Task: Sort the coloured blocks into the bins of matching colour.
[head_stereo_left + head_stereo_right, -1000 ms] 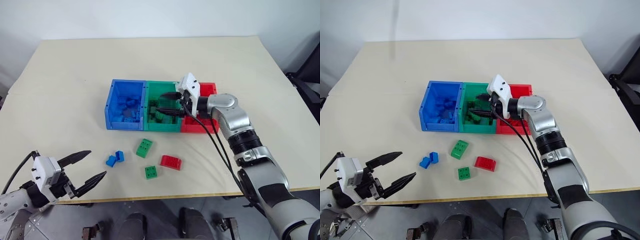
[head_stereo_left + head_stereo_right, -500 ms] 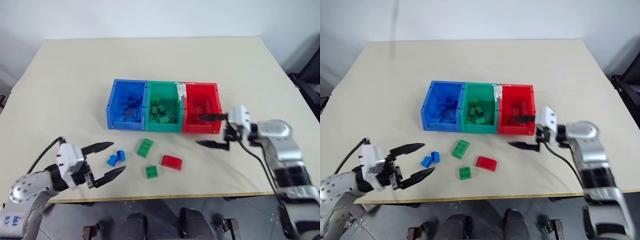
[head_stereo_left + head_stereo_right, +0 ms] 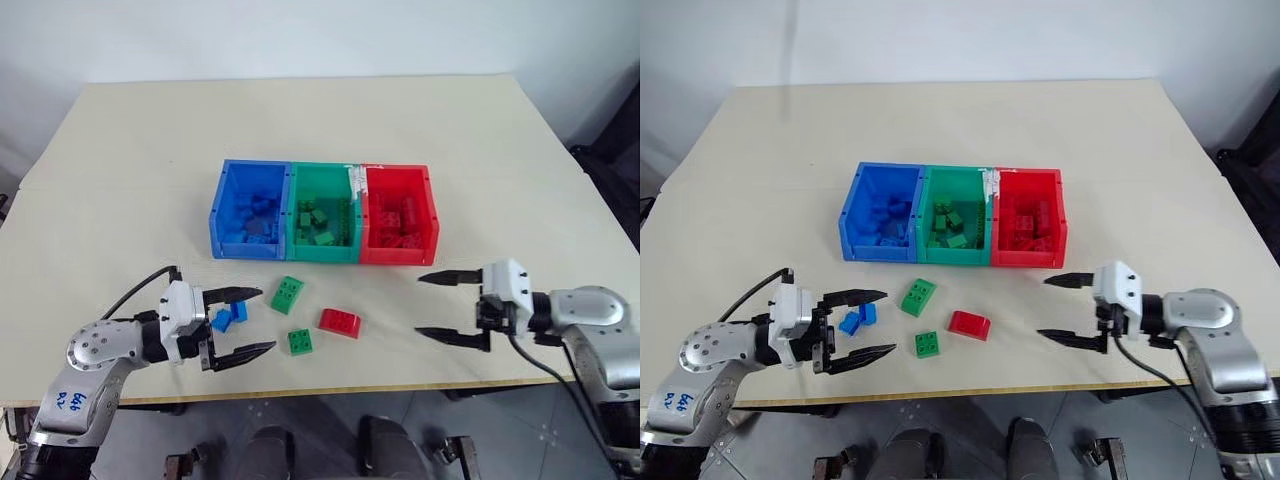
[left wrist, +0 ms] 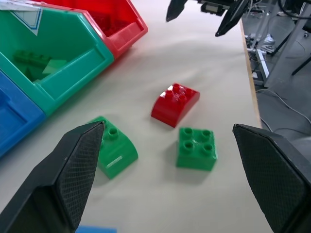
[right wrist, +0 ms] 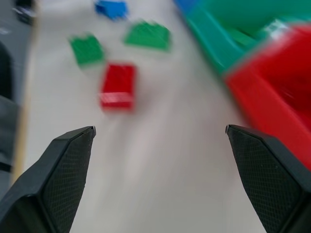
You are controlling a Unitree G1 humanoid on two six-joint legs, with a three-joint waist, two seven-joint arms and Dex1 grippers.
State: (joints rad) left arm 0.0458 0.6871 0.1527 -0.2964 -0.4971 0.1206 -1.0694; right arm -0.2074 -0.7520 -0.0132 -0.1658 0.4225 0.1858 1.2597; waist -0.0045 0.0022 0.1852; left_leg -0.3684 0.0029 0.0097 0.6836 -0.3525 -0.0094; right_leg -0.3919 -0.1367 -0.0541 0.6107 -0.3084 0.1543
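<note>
The blue bin (image 3: 245,248), green bin (image 3: 322,252) and red bin (image 3: 400,255) stand joined in a row mid-table, each holding blocks of its own colour. In front of them lie loose blocks: two blue ones (image 3: 230,316), a curved green one (image 3: 288,294), a square green one (image 3: 301,342) and a red one (image 3: 340,322). My left gripper (image 3: 268,319) is open and level, with the blue blocks between the bases of its fingers. My right gripper (image 3: 419,305) is open and empty, right of the red block and pointing at it.
The table's front edge (image 3: 380,385) runs close on the near side of both grippers. In the left wrist view the red block (image 4: 175,103) and the square green block (image 4: 196,148) lie ahead, with the right gripper (image 4: 199,14) beyond them.
My right gripper left the green bin and drew back to the front right of the table, jaws wide. My left gripper came in from the front left corner to the blue blocks.
</note>
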